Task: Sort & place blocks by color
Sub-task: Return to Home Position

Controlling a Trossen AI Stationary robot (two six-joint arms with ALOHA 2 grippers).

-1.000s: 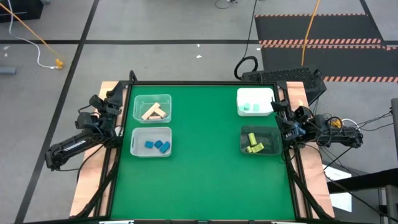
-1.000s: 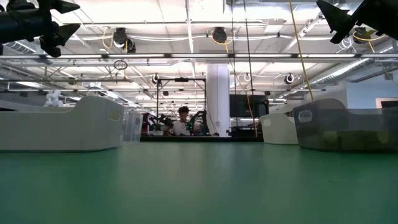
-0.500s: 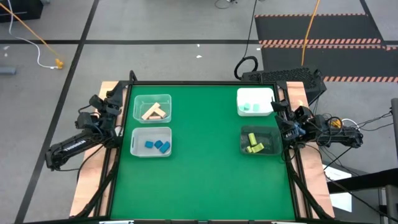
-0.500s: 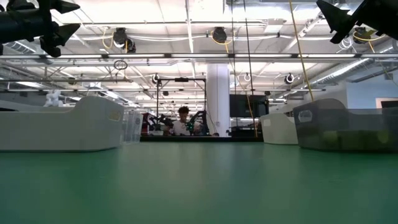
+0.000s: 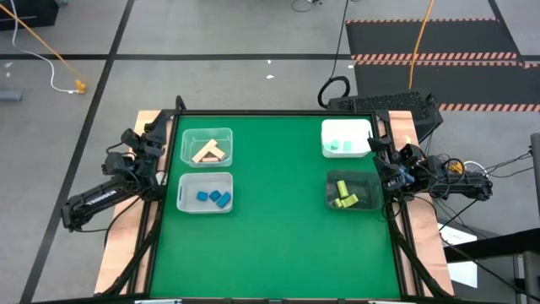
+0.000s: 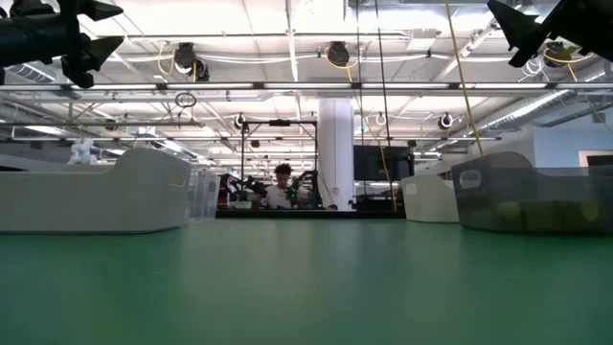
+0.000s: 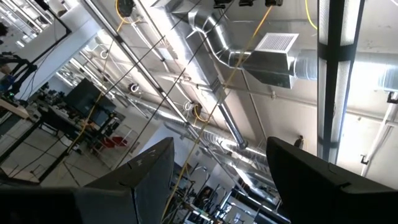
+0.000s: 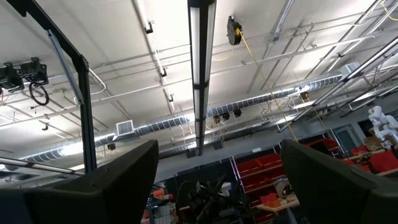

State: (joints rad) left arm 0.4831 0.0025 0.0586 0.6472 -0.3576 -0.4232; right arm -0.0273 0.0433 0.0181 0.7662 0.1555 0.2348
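In the high view all blocks lie inside four bins on the green table. Tan wood blocks [image 5: 209, 151] lie in the far-left bin, blue blocks [image 5: 214, 198] in the near-left bin, mint green blocks [image 5: 339, 145] in the far-right white bin, and yellow blocks [image 5: 344, 195] in the dark near-right bin. My left gripper [image 5: 154, 133] is folded back off the table's left edge and my right gripper [image 5: 377, 145] off its right edge. Both wrist views look up at the ceiling past open, empty fingers [image 7: 219, 163] [image 8: 217, 163].
The four bins sit near the table's left and right sides, two on each; the green surface [image 5: 278, 219] between and in front of them is bare. In the low view the bins [image 6: 96, 196] [image 6: 532, 196] flank the picture, and a person [image 6: 282, 184] sits far behind the table.
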